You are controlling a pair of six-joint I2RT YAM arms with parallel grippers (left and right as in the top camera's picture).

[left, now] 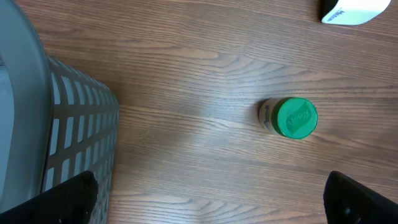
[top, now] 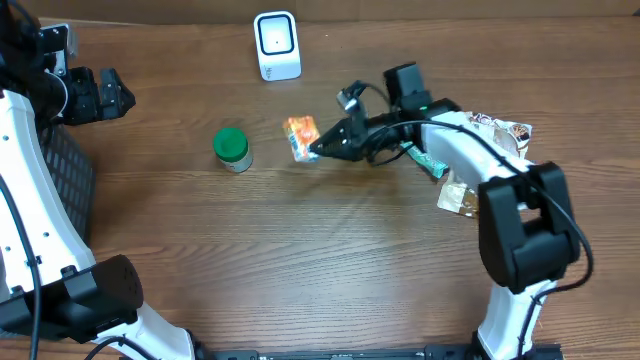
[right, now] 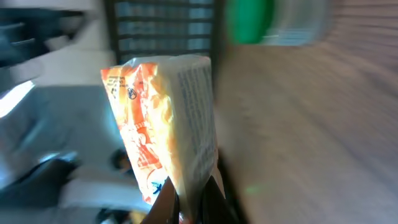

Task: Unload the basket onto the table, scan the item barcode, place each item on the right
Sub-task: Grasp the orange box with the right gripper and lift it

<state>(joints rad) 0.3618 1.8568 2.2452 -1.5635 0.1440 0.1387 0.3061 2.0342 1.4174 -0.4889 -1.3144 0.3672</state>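
An orange and white snack packet (top: 301, 136) is held off the table at mid-table, with my right gripper (top: 320, 149) shut on its edge. In the right wrist view the packet (right: 163, 118) stands upright above the pinched fingertips (right: 166, 200), its white side facing right. The white barcode scanner (top: 277, 45) stands at the back of the table, behind and slightly left of the packet. My left gripper (top: 103, 93) hovers open at the far left; in its wrist view its gripper (left: 208, 190) holds nothing and wood and a green-lidded jar lie between its dark fingers (left: 65, 196).
A green-lidded jar (top: 232, 147) stands left of the packet, also visible as the jar (left: 290, 117) under the left wrist. A grey slatted basket (left: 74, 137) sits at the left edge. Several loose packets (top: 470, 190) lie at the right beside the right arm.
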